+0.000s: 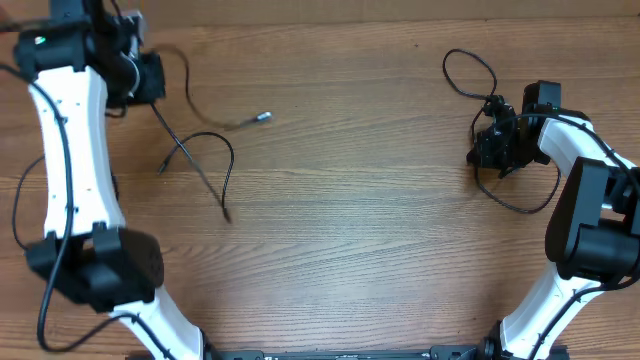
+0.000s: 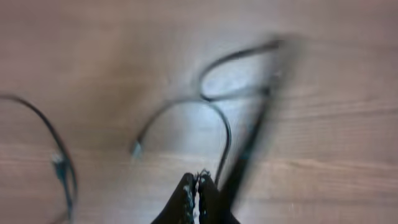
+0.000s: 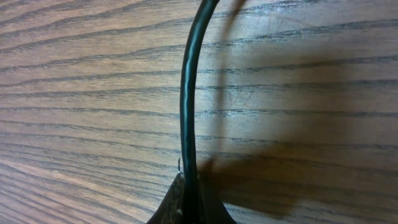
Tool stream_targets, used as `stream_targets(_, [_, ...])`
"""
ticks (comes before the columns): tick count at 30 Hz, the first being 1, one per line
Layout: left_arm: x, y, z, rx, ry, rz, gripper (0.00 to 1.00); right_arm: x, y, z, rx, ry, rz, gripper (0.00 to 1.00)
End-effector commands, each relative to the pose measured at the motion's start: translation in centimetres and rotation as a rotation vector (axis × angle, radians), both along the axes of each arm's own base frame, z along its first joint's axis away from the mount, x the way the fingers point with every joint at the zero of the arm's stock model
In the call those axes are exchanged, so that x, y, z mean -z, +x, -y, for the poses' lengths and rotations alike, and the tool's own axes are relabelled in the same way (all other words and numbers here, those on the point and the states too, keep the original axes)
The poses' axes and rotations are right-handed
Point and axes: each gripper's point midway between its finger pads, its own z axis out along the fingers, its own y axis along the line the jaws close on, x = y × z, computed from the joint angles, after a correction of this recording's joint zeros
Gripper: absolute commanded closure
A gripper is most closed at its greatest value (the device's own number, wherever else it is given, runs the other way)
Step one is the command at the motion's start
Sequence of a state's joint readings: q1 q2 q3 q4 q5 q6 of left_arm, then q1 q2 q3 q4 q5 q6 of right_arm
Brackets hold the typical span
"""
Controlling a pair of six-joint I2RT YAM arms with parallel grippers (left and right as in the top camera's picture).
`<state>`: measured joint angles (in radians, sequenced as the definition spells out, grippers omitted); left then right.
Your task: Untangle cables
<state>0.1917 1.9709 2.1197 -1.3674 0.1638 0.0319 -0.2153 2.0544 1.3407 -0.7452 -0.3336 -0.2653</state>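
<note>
Thin black cables lie on the wooden table. On the left, one cable (image 1: 200, 170) runs straight from my left gripper (image 1: 150, 92) down to the table's middle left, crossing a loop with a dark tip (image 1: 265, 117). In the left wrist view the jaws (image 2: 198, 186) are closed, and a blurred cable (image 2: 249, 146) rises close beside them over loops (image 2: 214, 106). My right gripper (image 1: 492, 140) is shut on another cable (image 1: 466, 62) that loops above and below it. The right wrist view shows that cable (image 3: 188, 93) pinched between the jaws (image 3: 189, 186).
The wooden table (image 1: 360, 230) spans the view. The left arm's white links (image 1: 75, 150) stand along the left edge and the right arm's links (image 1: 590, 220) along the right edge. A separate dark cable with a small plug (image 2: 59, 162) shows at the left of the left wrist view.
</note>
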Motion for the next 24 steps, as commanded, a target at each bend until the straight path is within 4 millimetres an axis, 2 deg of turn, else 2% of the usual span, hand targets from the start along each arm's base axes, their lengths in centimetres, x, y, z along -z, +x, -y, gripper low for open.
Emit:
stream_targets(1, [3.1, -0.6, 1.0, 0.007, -0.072, -0.125, 0.96, 2.3, -1.7, -0.3, 0.001, 0.0, -0.08, 0.96])
stream_targets(3, [5.1, -0.9, 1.1, 0.019, -0.083, -0.193, 0.96, 2.3, -1.7, -0.3, 0.001, 0.001, -0.082, 0.96])
stream_targets(9, [9.1, -1.4, 2.7, 0.076, -0.192, -0.319, 0.96, 2.3, -1.8, -0.3, 0.001, 0.001, -0.085, 0.96])
stream_targets(15, [11.3, -2.1, 3.1, 0.089, -0.221, -0.4, 0.96, 2.3, -1.8, -0.3, 0.001, 0.001, -0.085, 0.96])
stream_targets(19, [11.8, -2.1, 1.9, 0.075, -0.17, -0.409, 0.95, 2.3, -1.8, -0.3, 0.001, 0.002, -0.086, 0.96])
stream_targets(22, [12.0, -1.6, 0.6, 0.054, -0.132, -0.388, 0.75, 2.4, -1.9, -0.3, 0.001, 0.002, -0.088, 0.96])
stream_targets(23, [12.0, -1.4, 0.2, 0.048, -0.132, -0.377, 0.59, 2.4, -1.9, -0.3, 0.001, 0.002, -0.088, 0.96])
stream_targets(24, [12.0, -0.9, -0.5, 0.025, -0.135, -0.356, 0.25, 2.4, -1.9, -0.3, 0.001, 0.002, -0.089, 0.96])
